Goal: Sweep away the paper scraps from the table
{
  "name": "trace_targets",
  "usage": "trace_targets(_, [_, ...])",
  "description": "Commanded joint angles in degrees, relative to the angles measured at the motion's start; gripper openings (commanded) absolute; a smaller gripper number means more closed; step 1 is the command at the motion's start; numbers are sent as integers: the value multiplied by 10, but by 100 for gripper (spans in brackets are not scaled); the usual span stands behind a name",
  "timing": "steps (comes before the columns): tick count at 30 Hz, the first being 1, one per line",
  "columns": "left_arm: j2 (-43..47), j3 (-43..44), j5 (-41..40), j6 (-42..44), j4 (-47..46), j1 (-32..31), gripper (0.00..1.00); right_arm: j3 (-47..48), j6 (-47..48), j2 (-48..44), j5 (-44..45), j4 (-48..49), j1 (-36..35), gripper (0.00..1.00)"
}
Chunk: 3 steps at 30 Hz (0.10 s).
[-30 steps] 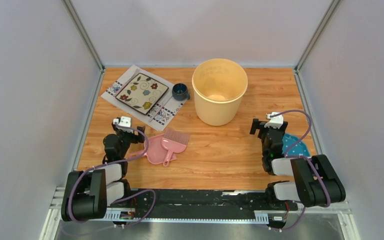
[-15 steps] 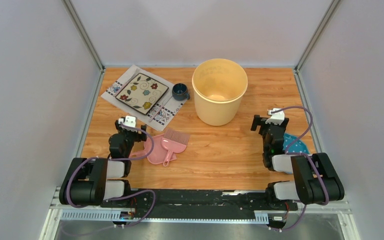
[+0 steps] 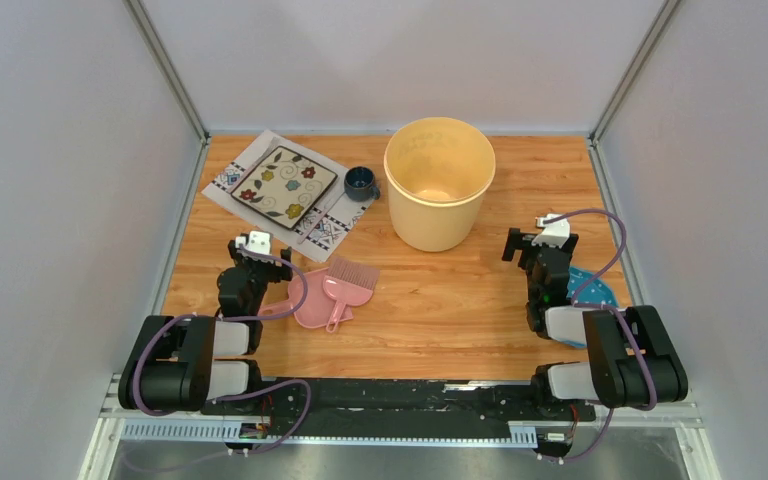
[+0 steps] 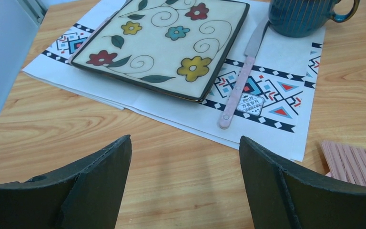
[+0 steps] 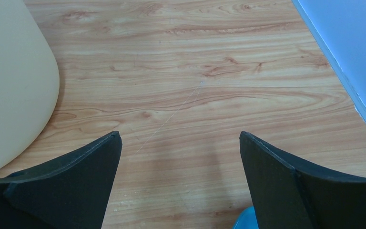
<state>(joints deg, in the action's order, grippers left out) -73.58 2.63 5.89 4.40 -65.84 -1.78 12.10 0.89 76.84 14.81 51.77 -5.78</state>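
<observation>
No paper scraps show in any view. The wood-grain table (image 3: pixel 460 290) lies bare between the arms. My left gripper (image 3: pixel 251 243) hovers low at the left, open, with only bare wood between its fingers (image 4: pixel 185 143). It points at the placemat (image 4: pixel 276 57). Open as well, my right gripper (image 3: pixel 542 238) hangs low at the right over bare wood (image 5: pixel 180 136), beside the cream bucket (image 5: pixel 9 90). A pink dustpan (image 3: pixel 310 303) with a pink brush (image 3: pixel 345 283) lying on it rests on the table just right of my left gripper.
The tall cream bucket (image 3: pixel 438 182) stands at the back centre. On the placemat (image 3: pixel 332 230) at the back left sit a flowered square plate (image 3: pixel 285 186), a pink-handled knife (image 4: pixel 240 90) and a dark blue cup (image 3: pixel 361 182). A blue dotted thing (image 3: pixel 600 293) lies by the right arm.
The left arm shifted a little but its gripper stayed almost in place; the right gripper drifted slightly towards the back. Both have held still for the last half second, jaws unchanged.
</observation>
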Motion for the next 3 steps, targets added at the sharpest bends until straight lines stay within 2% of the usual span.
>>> trace_targets(1, [-2,-140,4,4,-32,-2,90,17,-5,2,-2,13,3,100])
trace_targets(3, [-2,-139,4,5,-32,-2,90,17,-5,2,-2,13,4,100])
